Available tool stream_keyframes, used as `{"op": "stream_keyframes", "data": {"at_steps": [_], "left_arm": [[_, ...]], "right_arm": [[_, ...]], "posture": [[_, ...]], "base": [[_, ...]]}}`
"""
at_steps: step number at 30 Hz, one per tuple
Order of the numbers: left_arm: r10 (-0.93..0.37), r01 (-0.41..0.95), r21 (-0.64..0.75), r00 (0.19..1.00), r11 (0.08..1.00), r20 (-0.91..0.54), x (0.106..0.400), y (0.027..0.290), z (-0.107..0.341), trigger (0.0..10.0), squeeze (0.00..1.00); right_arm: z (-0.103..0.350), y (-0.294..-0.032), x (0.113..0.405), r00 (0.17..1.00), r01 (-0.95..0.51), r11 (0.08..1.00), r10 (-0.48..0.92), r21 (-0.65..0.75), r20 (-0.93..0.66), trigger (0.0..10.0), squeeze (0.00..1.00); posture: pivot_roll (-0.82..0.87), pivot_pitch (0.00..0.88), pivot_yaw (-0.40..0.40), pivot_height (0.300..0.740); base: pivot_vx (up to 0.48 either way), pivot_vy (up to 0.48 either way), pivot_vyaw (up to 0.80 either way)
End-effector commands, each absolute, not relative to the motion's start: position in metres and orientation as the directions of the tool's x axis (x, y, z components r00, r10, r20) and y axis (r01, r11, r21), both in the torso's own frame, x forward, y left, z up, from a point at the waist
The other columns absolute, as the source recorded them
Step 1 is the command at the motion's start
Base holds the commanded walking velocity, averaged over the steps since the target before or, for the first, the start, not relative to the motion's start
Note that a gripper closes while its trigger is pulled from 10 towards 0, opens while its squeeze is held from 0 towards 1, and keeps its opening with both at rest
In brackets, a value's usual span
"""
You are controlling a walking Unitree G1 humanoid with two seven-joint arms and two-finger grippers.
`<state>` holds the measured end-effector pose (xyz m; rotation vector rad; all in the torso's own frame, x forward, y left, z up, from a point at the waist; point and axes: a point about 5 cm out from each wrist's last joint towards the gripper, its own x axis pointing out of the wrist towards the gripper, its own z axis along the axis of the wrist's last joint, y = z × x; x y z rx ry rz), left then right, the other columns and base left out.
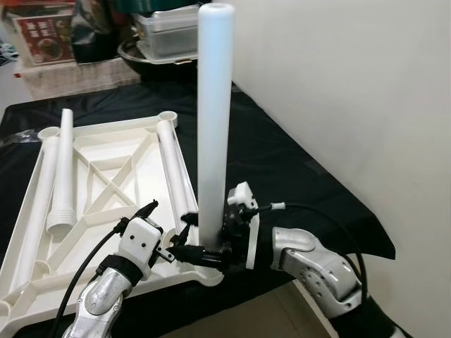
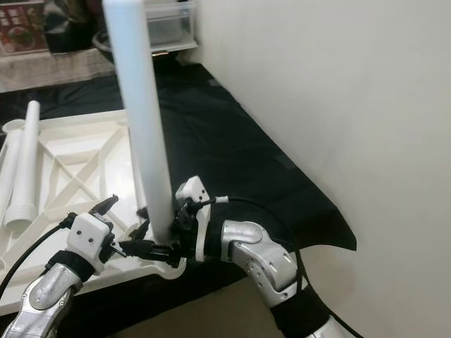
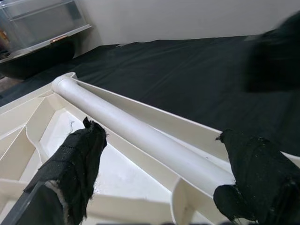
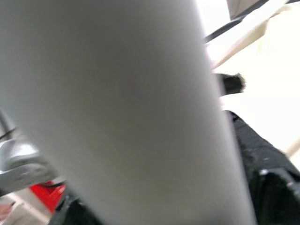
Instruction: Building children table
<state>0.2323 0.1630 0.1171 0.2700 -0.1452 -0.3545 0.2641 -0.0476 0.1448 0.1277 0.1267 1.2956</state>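
Black cloth covers the bench; upturned white tabletop (image 1: 106,176) lies on it. Right gripper (image 1: 211,252) pinches upright leg (image 1: 213,120) above the near corner socket. Left gripper (image 1: 163,248) spread beside it. Keep leg vertical, press & twist w/ steady force.

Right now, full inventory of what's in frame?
upright table leg: 1, white, held above the near right corner socket of the tabletop
tabletop: 1, white, ribbed underside up, on the cloth
loose table legs: 3, white, lying on the tabletop
black cloth: 1, covering the work surface
storage bin: 1, clear, at the far end
printed box: 1, red, far left
wall: white, to the right
left gripper: 1, black fingers, open, beside the upright leg's base
right gripper: 1, black fingers, shut on the upright leg's base
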Motion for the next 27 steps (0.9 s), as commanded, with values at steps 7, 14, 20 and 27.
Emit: {"op": "stream_keyframes", "data": {"at_steps": [7,14,20,27], "left_arm": [[-0.362,0.326,0.295,0.929,0.898,0.073,0.229,0.162,0.114,10.0,0.00],[-0.376,0.340,0.295,0.924,0.893,0.074,0.234,0.159,0.114,10.0,0.00],[-0.380,0.344,0.294,0.922,0.892,0.071,0.233,0.157,0.113,10.0,0.00],[-0.373,0.338,0.290,0.925,0.895,0.072,0.233,0.159,0.113,10.0,0.00]], "right_arm": [[0.099,-0.090,0.333,0.890,-0.235,0.964,0.264,0.122,-0.373,0.0,0.00],[0.096,-0.086,0.319,0.905,-0.183,0.974,0.219,0.131,-0.364,10.0,0.00],[0.119,-0.055,0.311,0.846,-0.446,0.867,0.489,0.221,-0.213,10.0,1.00],[0.161,-0.030,0.281,0.474,-0.844,0.441,0.880,0.304,0.038,10.0,1.00]], "posture": [[0.08,0.000,-0.031,0.740],[0.07,0.000,-0.023,0.740],[0.07,0.000,-0.028,0.740],[0.07,0.000,-0.033,0.740]], "base": [[0.000,0.000,0.00],[0.000,0.000,0.00],[0.000,0.000,0.00],[0.000,0.000,0.00]]}}
